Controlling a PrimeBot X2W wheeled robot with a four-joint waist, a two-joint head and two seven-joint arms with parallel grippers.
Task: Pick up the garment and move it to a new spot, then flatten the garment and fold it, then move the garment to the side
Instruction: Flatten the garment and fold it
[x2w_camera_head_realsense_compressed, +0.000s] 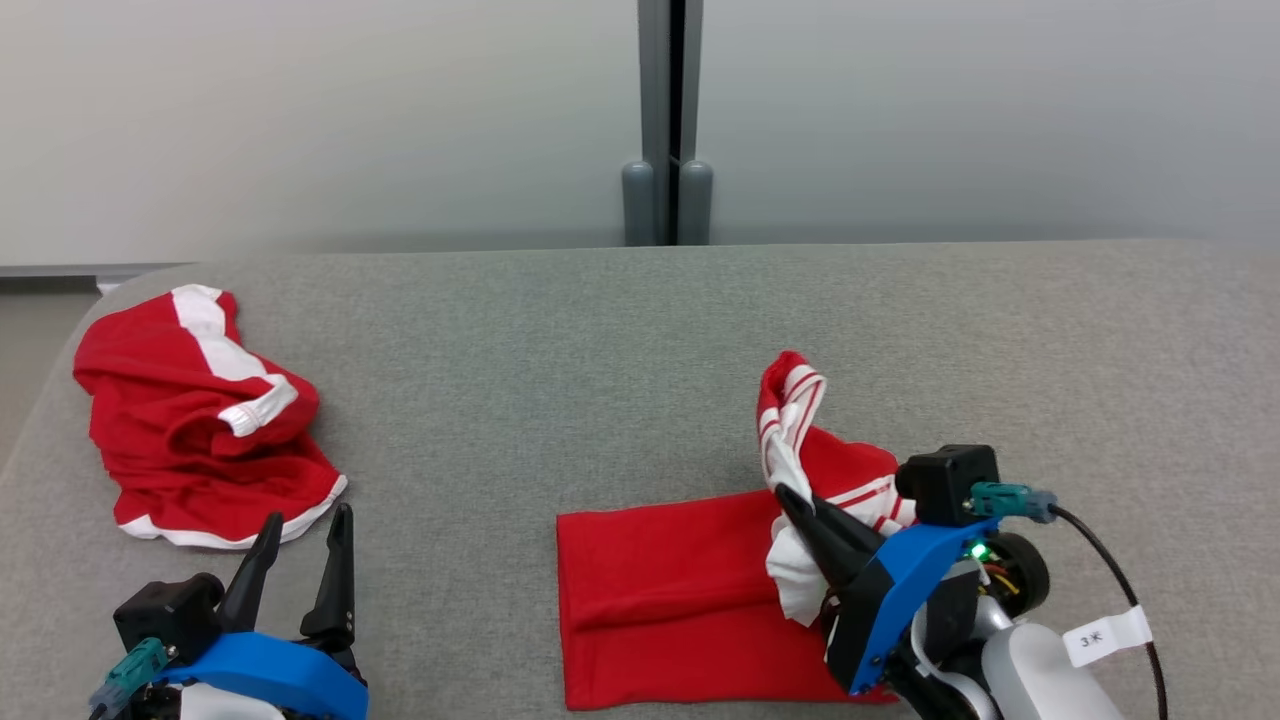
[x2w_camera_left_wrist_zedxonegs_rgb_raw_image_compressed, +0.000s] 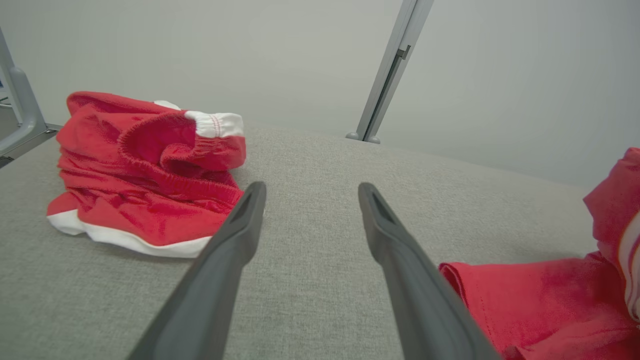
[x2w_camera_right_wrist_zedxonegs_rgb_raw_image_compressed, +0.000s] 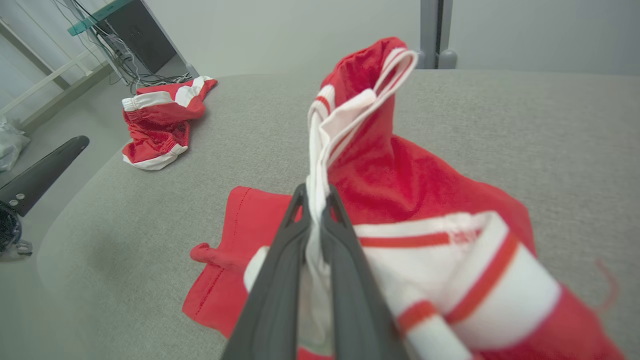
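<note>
The right gripper (x2w_camera_right_wrist_zedxonegs_rgb_raw_image_compressed: 315, 195) is pinching the white striped trim of the red knit garment (x2w_camera_head_realsense_compressed: 660, 590). It is holding that bunched end up while the rest is lying flat on the grey fabric-covered table (x2w_camera_head_realsense_compressed: 600, 330), right of centre. The left gripper (x2w_camera_head_realsense_compressed: 307, 520) is hovering with jaws spread (gripping nothing) beside a crumpled red-and-white garment (x2w_camera_head_realsense_compressed: 200, 430). Folding looks to be under way, with the move aside yet to come.

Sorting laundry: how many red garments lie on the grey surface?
2: a crumpled garment at far left; a part-folded garment right of centre, striped edge pinched by the right gripper.
</note>
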